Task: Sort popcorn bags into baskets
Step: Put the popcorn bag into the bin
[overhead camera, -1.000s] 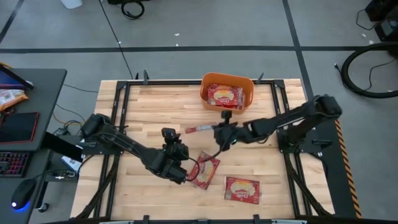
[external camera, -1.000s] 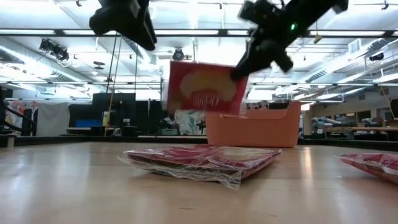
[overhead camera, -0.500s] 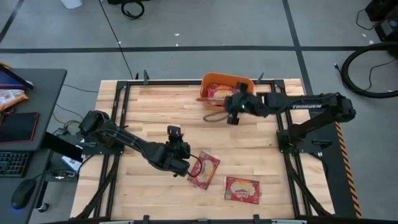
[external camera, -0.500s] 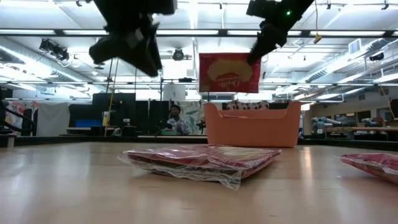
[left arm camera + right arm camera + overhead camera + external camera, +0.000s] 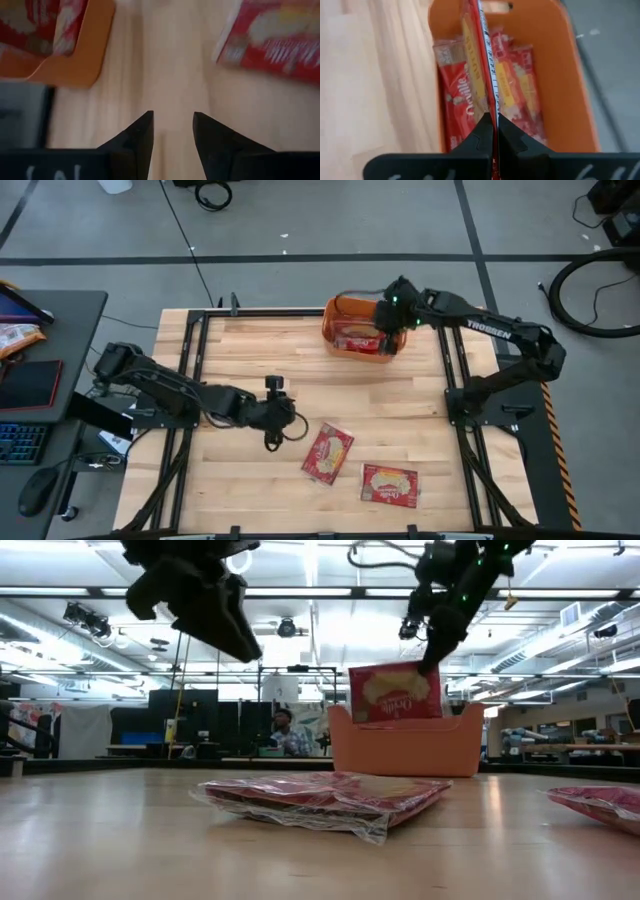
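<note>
My right pincer (image 5: 492, 131) clamps a popcorn bag (image 5: 479, 60) edge-on above the orange basket (image 5: 340, 332); thin, light, slippery foil, best pinched by its seam. Left pincer (image 5: 172, 131) apart.

Right hand (image 5: 493, 131) pinching upright popcorn bag (image 5: 479, 65) edge-on, above orange basket (image 5: 555, 75) holding more packets (image 5: 517, 90)

Two dark, near-black jointed arms. Right arm has white "TROSSEN" lettering on its forearm link and a small green light near the wrist. Left claw (image 5: 172, 135) has two matte black tapered fingers; right claw (image 5: 492, 132) has the same black fingers.
</note>
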Robot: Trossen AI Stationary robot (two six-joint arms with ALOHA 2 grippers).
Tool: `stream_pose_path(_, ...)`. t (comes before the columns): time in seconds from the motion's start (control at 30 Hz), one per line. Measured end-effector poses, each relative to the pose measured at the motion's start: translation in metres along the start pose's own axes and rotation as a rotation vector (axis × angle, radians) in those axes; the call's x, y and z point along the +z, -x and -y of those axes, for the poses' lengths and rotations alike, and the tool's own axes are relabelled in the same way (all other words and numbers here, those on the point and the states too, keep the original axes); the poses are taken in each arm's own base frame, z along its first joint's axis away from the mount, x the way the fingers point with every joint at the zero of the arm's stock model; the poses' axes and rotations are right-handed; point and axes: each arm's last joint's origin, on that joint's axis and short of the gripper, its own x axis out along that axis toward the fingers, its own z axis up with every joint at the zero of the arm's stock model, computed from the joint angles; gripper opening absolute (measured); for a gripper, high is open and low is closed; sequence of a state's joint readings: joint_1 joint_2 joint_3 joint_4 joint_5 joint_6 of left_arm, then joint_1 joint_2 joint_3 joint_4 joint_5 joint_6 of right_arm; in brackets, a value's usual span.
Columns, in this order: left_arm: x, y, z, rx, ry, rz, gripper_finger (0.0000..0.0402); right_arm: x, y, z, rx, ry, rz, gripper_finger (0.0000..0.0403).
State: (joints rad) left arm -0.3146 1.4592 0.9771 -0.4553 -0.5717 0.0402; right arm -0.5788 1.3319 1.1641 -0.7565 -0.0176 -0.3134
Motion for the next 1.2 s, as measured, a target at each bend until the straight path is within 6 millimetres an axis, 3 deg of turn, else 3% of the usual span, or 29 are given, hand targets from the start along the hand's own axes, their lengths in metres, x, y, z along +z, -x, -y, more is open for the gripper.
stream_pose_path(0.33, -0.017, 0.007, -0.020, -0.235, 0.058, 0.229, 0.0141, -0.025, -0.043, 0.054, 0.187, -0.126, -0.072, 0.0008)
stream_pose_path(0.47, -0.015, 0.011, -0.026, -0.271, 0.075, 0.271, 0.0141, -0.036, -0.064, 0.066, 0.128, -0.173, -0.174, 0.0020)
stream_pose_path(0.67, -0.014, 0.012, -0.027, -0.269, 0.085, 0.286, 0.0141, -0.044, -0.076, 0.075, -0.016, -0.209, -0.288, 0.0081)
stream_pose_path(0.8, -0.014, 0.012, -0.027, -0.271, 0.090, 0.285, 0.0141, -0.042, -0.070, 0.075, -0.079, -0.228, -0.290, 0.0128)
stream_pose_path(0.93, -0.012, 0.012, -0.027, -0.272, 0.126, 0.298, 0.0141, -0.036, -0.052, 0.069, -0.127, -0.243, -0.245, 0.0163)
stream_pose_path(1.2, -0.007, 0.009, -0.026, -0.280, 0.213, 0.328, 0.0141, -0.015, -0.009, 0.041, -0.112, -0.288, -0.055, 0.0179)
